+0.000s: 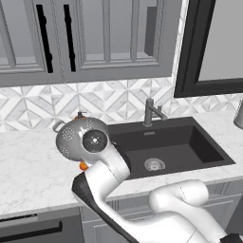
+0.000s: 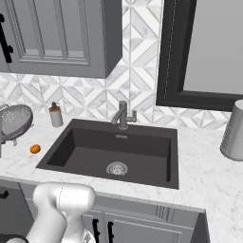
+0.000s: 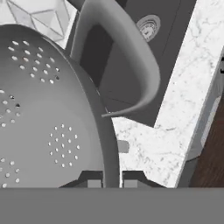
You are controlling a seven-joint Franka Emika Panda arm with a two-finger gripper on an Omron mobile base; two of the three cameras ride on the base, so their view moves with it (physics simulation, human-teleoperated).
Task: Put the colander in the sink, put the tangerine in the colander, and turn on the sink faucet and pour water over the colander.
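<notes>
The grey colander [image 1: 71,135] hangs tilted over the counter just left of the sink [image 1: 199,147]. My gripper [image 3: 111,180] is shut on the colander's rim [image 3: 109,144], one finger inside the bowl and one outside, below a loop handle [image 3: 140,57]. In the right base view the colander [image 2: 14,121] sits at the far left edge. The tangerine [image 2: 35,149] lies on the counter between colander and sink [image 2: 61,147]; my arm partly hides the tangerine [image 1: 83,165] in the left base view. The sink faucet [image 1: 151,113] stands behind the basin, and no water is running.
A small soap dispenser [image 2: 56,115] stands by the backsplash left of the sink. A grey canister [image 2: 235,130] is on the counter at the far right. Wall cabinets hang above the counter, and a dark window frame sits above the sink's right side.
</notes>
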